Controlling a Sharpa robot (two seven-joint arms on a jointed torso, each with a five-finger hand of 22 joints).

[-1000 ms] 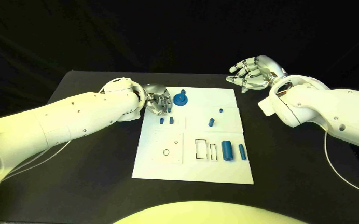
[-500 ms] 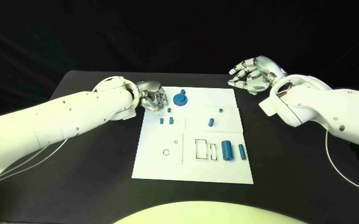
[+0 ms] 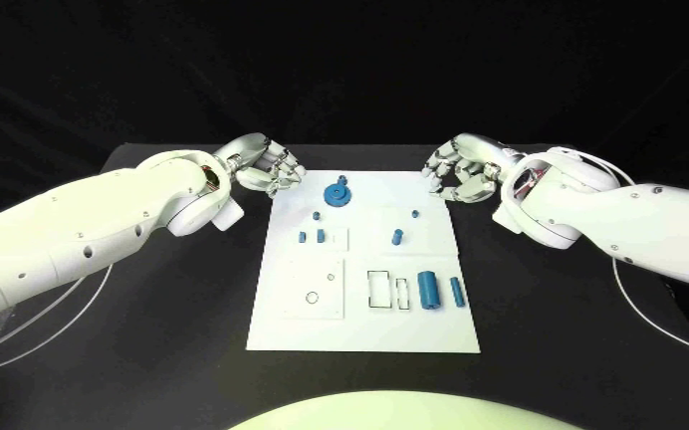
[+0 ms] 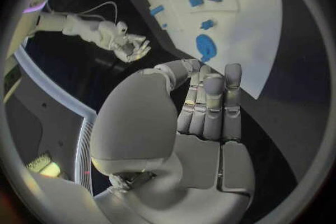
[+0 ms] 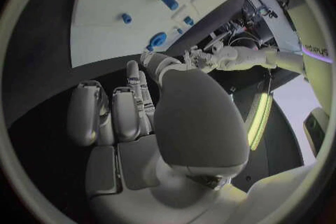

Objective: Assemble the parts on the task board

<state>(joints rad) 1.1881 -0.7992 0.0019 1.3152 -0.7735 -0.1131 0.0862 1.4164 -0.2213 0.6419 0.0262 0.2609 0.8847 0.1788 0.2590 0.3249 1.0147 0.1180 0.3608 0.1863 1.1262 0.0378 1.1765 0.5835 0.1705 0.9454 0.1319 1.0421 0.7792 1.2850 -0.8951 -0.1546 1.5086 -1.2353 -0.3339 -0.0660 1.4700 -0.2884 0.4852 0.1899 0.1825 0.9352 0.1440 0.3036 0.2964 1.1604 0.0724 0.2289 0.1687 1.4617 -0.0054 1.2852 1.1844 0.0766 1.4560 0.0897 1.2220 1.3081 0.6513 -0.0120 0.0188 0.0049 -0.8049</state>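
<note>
1. The left arm [image 3: 101, 226] reaches in across the left side of the black counter [image 3: 158, 330].
2. The left hand [image 3: 266, 164] hovers near the counter's far edge, just beside the far left corner of the white board [image 3: 366, 325]. Its fingers [image 4: 210, 103] lie side by side, bent a little toward the palm, and nothing is in them.
3. The board lies in the middle of the counter, its long sides running from the near edge toward the far edge.
4. On the board's far end sits a round blue part with a peg [image 3: 337, 194], close to the left hand but apart from it.
5. Behind it toward the near edge stand three small blue pegs [image 3: 312, 236] on the left half and two more small pegs [image 3: 403, 227] on the right half.
6. Nearer still, a blue cylinder [image 3: 431, 290] and a thin blue bar [image 3: 457, 290] lie side by side, next to a black outlined rectangle.
7. The right hand [image 3: 462, 167] hovers just beside the board's far right corner, its fingers [image 5: 115, 115] loosely curled and apart, holding nothing.
8. The right arm [image 3: 603, 216] comes in over the counter's right side.
</note>
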